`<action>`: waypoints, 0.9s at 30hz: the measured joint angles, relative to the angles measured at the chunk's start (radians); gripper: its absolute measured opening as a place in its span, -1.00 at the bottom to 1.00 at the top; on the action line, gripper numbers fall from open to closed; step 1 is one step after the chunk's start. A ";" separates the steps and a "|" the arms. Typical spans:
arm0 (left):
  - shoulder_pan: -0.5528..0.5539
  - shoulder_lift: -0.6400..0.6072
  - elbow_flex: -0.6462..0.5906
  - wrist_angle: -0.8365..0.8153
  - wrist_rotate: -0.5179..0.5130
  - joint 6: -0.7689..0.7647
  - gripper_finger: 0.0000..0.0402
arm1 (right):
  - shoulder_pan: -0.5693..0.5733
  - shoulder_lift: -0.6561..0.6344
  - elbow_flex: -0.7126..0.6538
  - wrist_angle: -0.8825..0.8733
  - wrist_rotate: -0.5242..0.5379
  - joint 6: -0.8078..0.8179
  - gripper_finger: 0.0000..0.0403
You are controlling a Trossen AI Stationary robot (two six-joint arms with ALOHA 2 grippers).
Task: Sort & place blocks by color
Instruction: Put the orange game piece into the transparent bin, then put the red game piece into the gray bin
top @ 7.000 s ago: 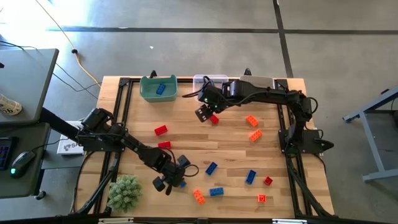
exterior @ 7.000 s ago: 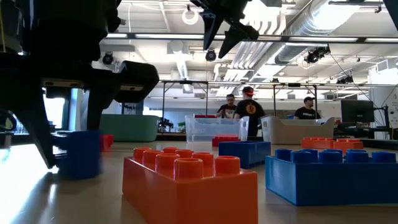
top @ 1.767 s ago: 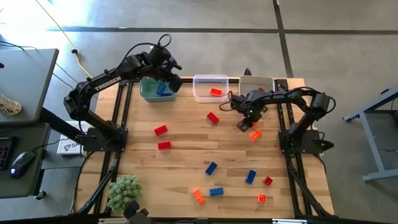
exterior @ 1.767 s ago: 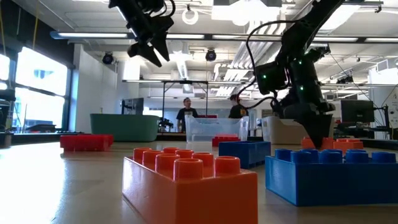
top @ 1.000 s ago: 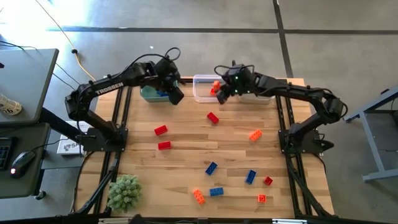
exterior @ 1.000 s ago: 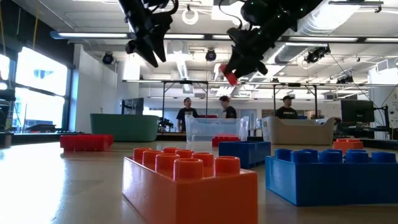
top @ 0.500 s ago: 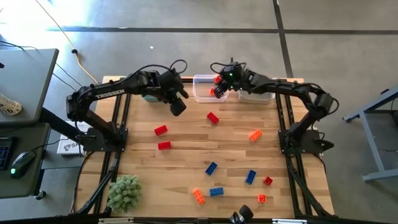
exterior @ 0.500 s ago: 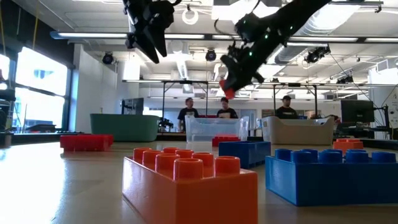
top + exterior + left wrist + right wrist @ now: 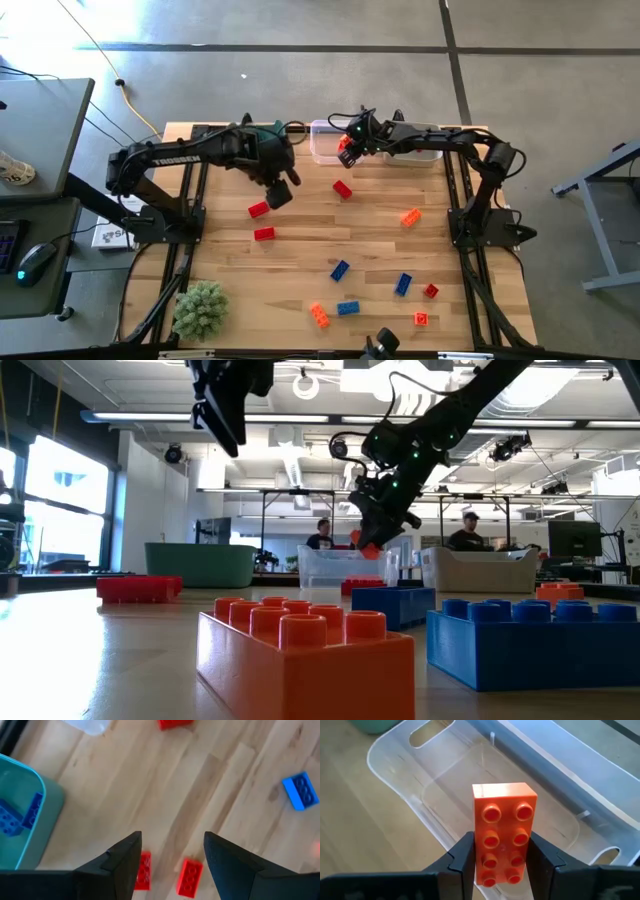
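Note:
My right gripper point(image 9: 347, 150) is shut on an orange block point(image 9: 504, 832) above the clear bin point(image 9: 445, 775) at the table's far edge. My left gripper point(image 9: 281, 192) hangs open over bare wood, just far of two red blocks point(image 9: 189, 877) point(image 9: 143, 870), which show between its fingers in the left wrist view. The teal bin point(image 9: 20, 815) holds blue blocks. Several more red, orange and blue blocks lie flat on the table, such as a red one point(image 9: 342, 189), an orange one point(image 9: 409, 216) and a blue one point(image 9: 340, 269). My right gripper pinches the orange block between its two fingers, which lie on its two long sides point(image 9: 476, 855) toward one end. The studded top faces the wrist camera. The fingers point down from above. The block is lifted clear above the clear bin.
A third, pale bin point(image 9: 415, 140) stands right of the clear one. A fuzzy green plant point(image 9: 200, 308) sits at the near left corner. Black frame rails point(image 9: 195, 200) run along both table sides. People stand in the room beyond the table point(image 9: 322, 535).
My left gripper has moved up and toward the table's far edge, to above the two red blocks. My right gripper, carrying the orange block, has shifted toward the far edge and down, closer to the clear bin.

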 joint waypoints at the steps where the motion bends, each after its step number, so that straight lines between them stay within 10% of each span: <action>1: -0.009 0.000 0.000 -0.006 -0.001 0.000 0.02 | 0.000 0.000 0.000 0.000 0.004 0.000 -0.45; 11: -0.075 0.000 0.000 -0.061 -0.007 -0.026 0.02 | 0.001 -0.011 0.000 -0.017 0.022 0.003 0.07; 27: -0.168 0.000 0.000 -0.149 -0.003 -0.052 0.23 | 0.102 -0.225 0.000 -0.102 -0.008 0.126 0.12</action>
